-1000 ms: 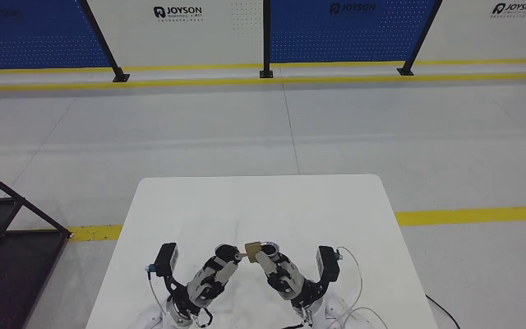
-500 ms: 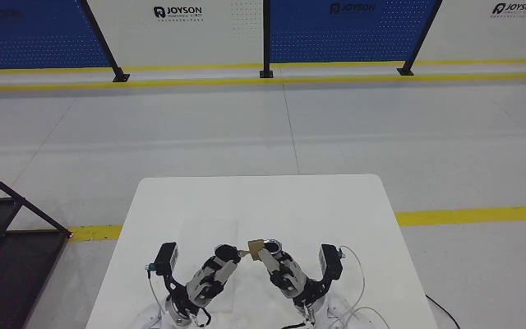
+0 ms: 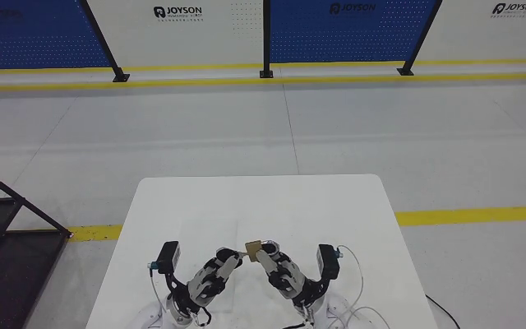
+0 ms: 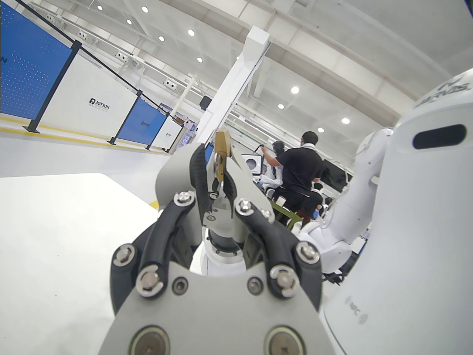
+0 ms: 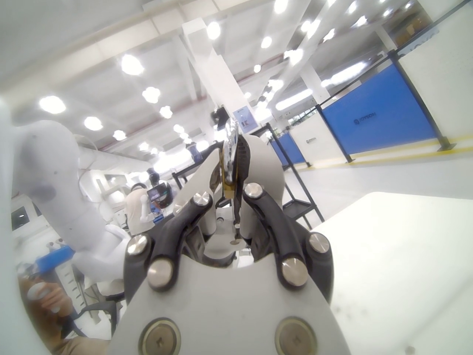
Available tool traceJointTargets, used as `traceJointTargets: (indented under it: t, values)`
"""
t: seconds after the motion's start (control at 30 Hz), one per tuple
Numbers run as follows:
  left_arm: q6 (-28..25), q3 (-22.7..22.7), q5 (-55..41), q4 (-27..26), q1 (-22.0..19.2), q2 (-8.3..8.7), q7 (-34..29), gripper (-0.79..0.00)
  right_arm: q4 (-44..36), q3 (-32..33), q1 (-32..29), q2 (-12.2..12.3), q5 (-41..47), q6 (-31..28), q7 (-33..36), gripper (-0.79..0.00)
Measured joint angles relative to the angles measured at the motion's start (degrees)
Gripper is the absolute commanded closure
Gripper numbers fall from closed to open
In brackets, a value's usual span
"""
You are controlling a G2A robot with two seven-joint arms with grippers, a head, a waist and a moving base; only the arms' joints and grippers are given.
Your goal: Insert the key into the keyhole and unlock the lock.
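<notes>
A brass lock (image 3: 253,246) hangs well above the white table (image 3: 246,206), near its front edge, between my two grippers. My right gripper (image 3: 265,252) is shut on the lock, which the right wrist view shows edge-on as a thin brass and silver slab (image 5: 230,156) between the fingers. My left gripper (image 3: 235,257) meets it from the other side. It is closing on a small brass piece (image 4: 221,156), the key as far as I can tell, which stands out past the fingertips. I cannot see whether the key's tip is in the keyhole.
The table stretches bare beyond the grippers to its far edge. A black rack (image 3: 16,222) stands off the table's left side. Blue and white barrier panels (image 3: 345,29) line the far side of the floor.
The right gripper stays shut and the left is closing; they stay close together. The lock drifted slightly right half a second ago and is back near where it was.
</notes>
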Motion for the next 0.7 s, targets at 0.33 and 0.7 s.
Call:
traceJointTargets:
  t: [0.33, 0.7]
  values:
    - [0.01, -0.36, 0.66, 0.14, -0.03, -0.12, -0.83, 0.0, -0.21, -0.07, -0.1, 0.06, 0.4, -0.01, 1.28, 0.0]
    - [2.31, -2.03, 7.59, -0.36, 0.72, -0.74, 2.53, 0.0, -0.67, 0.07, -0.58, 0.25, 1.04, 0.4, 3.21, 0.0]
